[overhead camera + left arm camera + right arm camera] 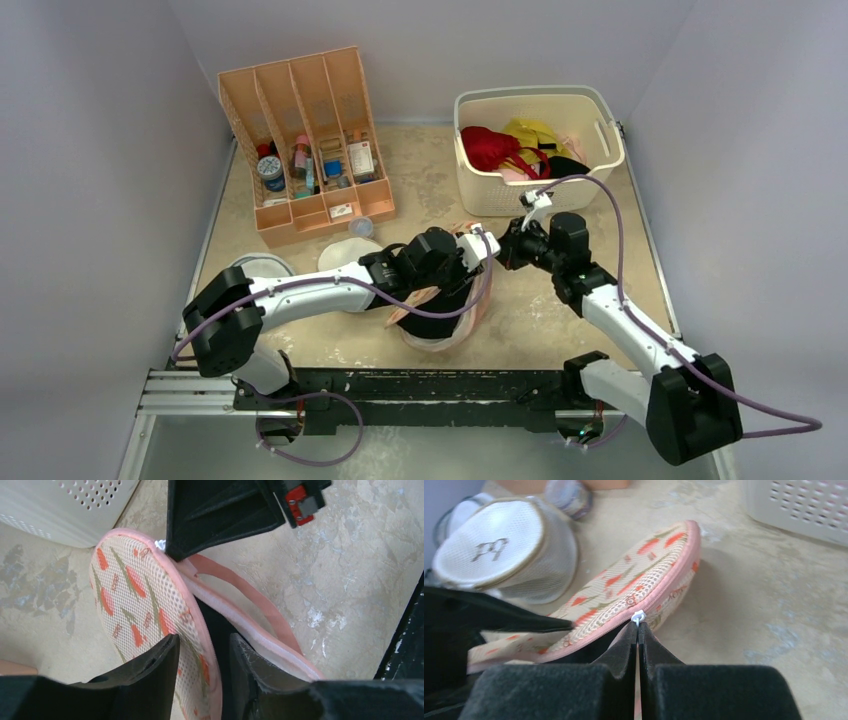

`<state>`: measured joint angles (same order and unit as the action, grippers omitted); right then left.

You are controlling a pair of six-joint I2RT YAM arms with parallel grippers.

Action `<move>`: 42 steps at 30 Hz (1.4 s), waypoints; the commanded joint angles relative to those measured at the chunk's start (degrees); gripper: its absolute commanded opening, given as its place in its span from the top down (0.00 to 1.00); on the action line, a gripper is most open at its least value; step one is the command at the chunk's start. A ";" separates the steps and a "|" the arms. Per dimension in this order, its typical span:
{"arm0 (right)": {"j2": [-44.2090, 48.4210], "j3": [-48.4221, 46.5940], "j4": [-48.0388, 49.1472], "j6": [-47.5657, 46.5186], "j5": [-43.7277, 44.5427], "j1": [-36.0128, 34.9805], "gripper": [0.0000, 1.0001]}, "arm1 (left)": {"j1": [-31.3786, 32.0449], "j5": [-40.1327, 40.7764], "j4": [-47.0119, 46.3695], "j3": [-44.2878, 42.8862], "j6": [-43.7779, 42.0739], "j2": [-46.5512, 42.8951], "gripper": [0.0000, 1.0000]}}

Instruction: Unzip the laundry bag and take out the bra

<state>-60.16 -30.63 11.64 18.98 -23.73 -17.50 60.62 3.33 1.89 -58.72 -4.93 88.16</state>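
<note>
The laundry bag, cream-peach with red-orange flowers and a pink zip rim, lies at the table's middle under both arms. Its zip is partly open. The black bra shows as a broad dark area in the gap between the two shells. My left gripper is partly open around the edge of the upper printed shell, one finger on top and one inside the opening. My right gripper is shut on the white zip pull at the rim, and it also shows in the left wrist view.
A white basket at the back right holds red and yellow garments. A peach file organiser stands at the back left. A round white mesh bag with a glasses drawing and a mesh disc lie left of the case.
</note>
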 commanded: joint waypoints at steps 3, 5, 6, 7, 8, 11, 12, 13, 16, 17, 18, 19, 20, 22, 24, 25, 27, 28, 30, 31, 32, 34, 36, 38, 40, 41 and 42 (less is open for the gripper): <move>3.13 1.54 5.08 0.79 -14.17 -0.08 1.00 | 0.31 -0.19 -3.38 -2.36 3.87 -0.99 0.49; 4.42 2.47 6.12 2.15 -15.04 -0.70 1.00 | 0.37 0.19 -3.91 -2.17 4.60 -0.99 0.46; 5.04 2.76 6.61 2.62 -15.20 -1.04 1.00 | 0.38 0.38 -4.25 -2.04 4.86 -0.97 0.45; 5.33 3.00 6.88 3.00 -15.44 -1.27 1.00 | 0.36 0.62 -4.59 -1.87 5.11 -0.94 0.45; 5.37 3.03 7.17 3.33 -16.08 -1.53 1.00 | 0.37 0.95 -4.91 -1.74 5.28 -0.86 0.44; 4.92 2.94 7.73 3.88 -17.49 -2.35 1.00 | 0.34 2.88 -5.43 -1.60 5.63 -0.57 0.44; 4.87 2.95 7.84 4.01 -17.58 -2.67 1.00 | 0.37 3.59 -5.55 -1.50 5.63 -0.49 0.44; 5.00 2.95 7.83 4.18 -17.62 -2.98 1.00 | 0.38 4.18 -5.57 -1.42 5.63 -0.33 0.44; 6.07 2.73 7.76 4.40 -17.50 -3.86 1.00 | 0.37 5.20 -5.06 -1.57 5.02 0.31 0.53; 6.43 2.58 7.47 4.40 -17.09 -4.01 1.00 | 0.38 5.19 -4.79 -1.72 4.85 0.40 0.58; 6.84 2.48 6.98 4.32 -16.35 -4.03 1.00 | 0.38 5.04 -4.45 -1.95 4.66 0.49 0.64; 7.25 2.24 6.13 4.24 -15.26 -3.99 1.00 | 0.38 4.90 -4.32 -2.09 4.43 0.40 0.69; 7.45 1.89 4.92 4.10 -13.62 -4.03 1.00 | 0.38 4.66 -4.22 -2.13 4.28 0.21 0.73; 7.60 1.27 1.94 3.42 -10.74 -4.04 1.00 | 0.36 3.99 -4.26 -1.91 3.54 -0.46 0.79; 7.81 1.45 0.17 4.54 -8.99 -4.04 1.00 | 0.32 3.67 -4.11 -1.68 2.78 -1.21 0.83; 8.11 1.72 -0.11 5.02 -7.16 -3.99 1.00 | 0.35 3.66 -3.95 -1.64 2.35 -1.56 0.85; 8.79 2.03 -0.50 5.63 -4.44 -3.82 1.00 | 0.38 3.62 -3.56 -1.49 1.24 -2.51 0.91; 8.83 2.19 -0.26 5.77 -3.92 -3.71 1.00 | 0.41 3.66 -3.22 -1.50 0.42 -2.96 0.93; 8.00 2.09 -0.08 5.65 -2.63 -3.45 1.00 | 0.46 3.63 -2.80 -1.32 -0.95 -3.83 0.97; 7.39 2.07 0.11 5.44 -2.18 -3.16 1.00 | 0.44 3.55 -2.59 -1.25 -1.49 -4.34 0.99; 6.52 2.00 0.44 5.19 -1.92 -2.85 1.00 | 0.53 3.34 -2.52 -1.10 -1.95 -4.92 1.00; 4.48 2.25 2.09 4.79 -2.39 -1.71 1.00 | 0.55 3.13 -3.05 -0.56 -2.33 -6.15 1.00; 1.92 2.81 4.64 4.68 -4.18 0.53 1.00 | 0.59 2.25 -3.95 0.20 -2.59 -7.37 1.00; -0.44 3.37 7.29 4.81 -6.09 2.84 1.00 | 0.72 1.06 -4.75 0.92 -2.84 -8.40 1.00; -2.69 3.77 9.70 5.00 -8.32 5.11 1.00 | 0.93 -0.17 -5.40 1.37 -2.96 -9.19 1.00; -3.67 3.96 10.61 4.97 -9.47 5.97 1.00 | 1.05 -0.82 -5.79 1.58 -2.95 -9.55 1.00; -4.65 4.04 11.12 4.86 -10.32 6.66 1.00 | 1.08 -1.27 -6.10 1.78 -2.90 -9.78 1.00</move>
<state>-61.78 -27.46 17.52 24.14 -31.66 -14.24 61.19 5.15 1.32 -57.17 -6.20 82.54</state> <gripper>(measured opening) 0.004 0.032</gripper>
